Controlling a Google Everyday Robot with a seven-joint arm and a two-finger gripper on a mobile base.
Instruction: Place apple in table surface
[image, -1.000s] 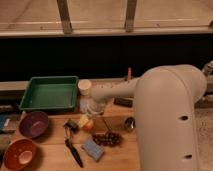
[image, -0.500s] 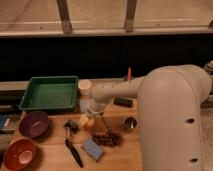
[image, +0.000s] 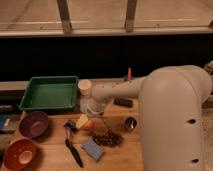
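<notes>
- One arm (image: 170, 115), thick and pale, filling the right side and reaching left across the table surface (image: 117, 155).
- Gripper (image: 82, 121) low over the middle of the tabletop, just below the wrist joint (image: 95, 102); cannot tell whether spread or closed.
- Apple (image: 86, 125) right at the gripper, touching or nearly touching the wood; cannot tell whether gripped or resting free.
- Dark bunch of grapes (image: 106, 137) just right of and below the apple, near but apart.
- Small metal cup (image: 130, 123) right of the grapes, close against the arm's bulk.
- Blue sponge (image: 92, 148) below the apple, lying at a slant, with a black-handled tool (image: 74, 151) just to its left.
- Crowded ground near the apple; a bare strip of wood between the tool and the bowls on the left, and more bare wood right of the apple and at the front right.
- Purple bowl (image: 33, 123) at the left, orange bowl (image: 19, 152) below it near the front left corner.
- Green tray (image: 50, 93) at the back left, beside a pale cup (image: 85, 87) standing upright.
- Flat black object (image: 123, 102) just in front of the forearm, and a slim red-orange thing (image: 129, 74) upright at the far edge.
- Light-brown planks with visible grain; beyond the far edge a dark wall band (image: 105, 52), and above it a window with two grey bars (image: 64, 15).
</notes>
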